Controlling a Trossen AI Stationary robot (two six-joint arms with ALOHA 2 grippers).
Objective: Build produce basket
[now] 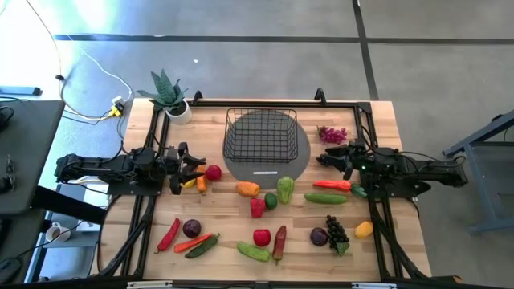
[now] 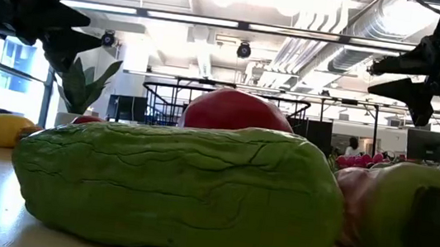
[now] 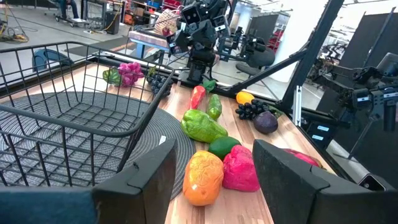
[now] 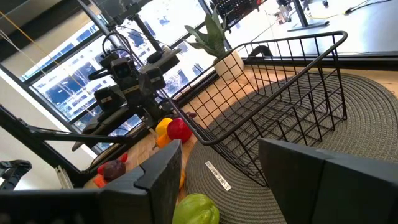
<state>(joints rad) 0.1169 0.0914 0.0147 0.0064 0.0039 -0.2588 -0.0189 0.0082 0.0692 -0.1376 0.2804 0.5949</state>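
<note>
Both arms are dark, near black, built of blocky jointed segments linked by rounded housings, with thin black cables looped along the links. The left hand (image 1: 193,164) ends in two dark, wedge-shaped fingers (image 3: 143,180) with flat, matte inner faces and squared edges. The right hand (image 1: 328,156) is the same make, its fingers (image 4: 155,177) broad, angular and dull black. Seen from the far side, the right arm's wrist is a stack of boxy black parts with small brackets and short cable runs. A small green light glows on the right arm's wrist housing.
</note>
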